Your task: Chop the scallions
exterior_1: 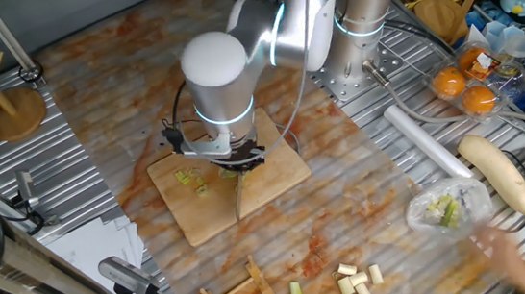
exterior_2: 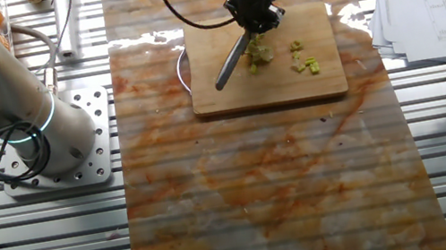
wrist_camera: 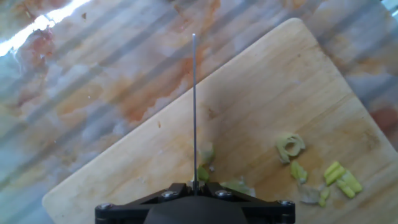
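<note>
While the tool (exterior_2: 258,21) grips one knife (exterior_2: 231,62), scallions (exterior_2: 302,54) dot one board (exterior_2: 324,76).

Arm (exterior_1: 235,63) bent low, wrist downward

The tool (wrist_camera: 194,190) hides its own fingertips, and a blurred hand (exterior_1: 514,253) leaves frame.

Opposing overheads, close hand view downward
</note>
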Motion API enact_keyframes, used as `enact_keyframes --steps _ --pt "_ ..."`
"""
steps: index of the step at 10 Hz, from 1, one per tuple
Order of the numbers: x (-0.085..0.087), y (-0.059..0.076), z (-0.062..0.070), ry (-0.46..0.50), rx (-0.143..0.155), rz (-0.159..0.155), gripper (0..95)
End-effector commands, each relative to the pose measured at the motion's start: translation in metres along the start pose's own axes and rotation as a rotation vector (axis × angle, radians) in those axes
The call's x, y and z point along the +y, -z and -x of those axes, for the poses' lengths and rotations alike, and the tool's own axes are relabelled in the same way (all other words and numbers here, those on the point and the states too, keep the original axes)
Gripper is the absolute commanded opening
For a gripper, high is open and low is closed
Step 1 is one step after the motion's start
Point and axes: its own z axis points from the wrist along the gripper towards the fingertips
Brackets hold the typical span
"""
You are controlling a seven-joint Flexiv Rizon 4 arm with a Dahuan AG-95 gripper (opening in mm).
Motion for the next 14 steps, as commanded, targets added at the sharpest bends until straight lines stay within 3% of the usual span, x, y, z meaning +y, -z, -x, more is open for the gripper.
enact_keyframes --steps 1,3,5,7,8,9,11,14 --pt "-0.003 -0.01 0.003 -0.002 -0.001 -0.02 0.0" --pt "-0.011 -0.03 0.004 -0.011 -0.003 -0.052 0.0" --pt "-0.011 -0.031 0.004 -0.019 0.001 -0.044 0.0" --pt "-0.018 -0.019 0.002 0.006 0.012 -0.05 0.0" --pt "-0.025 -0.013 0.0 0.034 0.021 -0.072 0.0" --pt "-0.033 -0.001 -0.002 0.022 0.017 -0.033 0.0" --pt "-0.038 0.023 0.0 0.001 0.027 -0.014 0.0" --pt "-0.04 0.028 -0.001 -0.033 0.028 0.005 0.0"
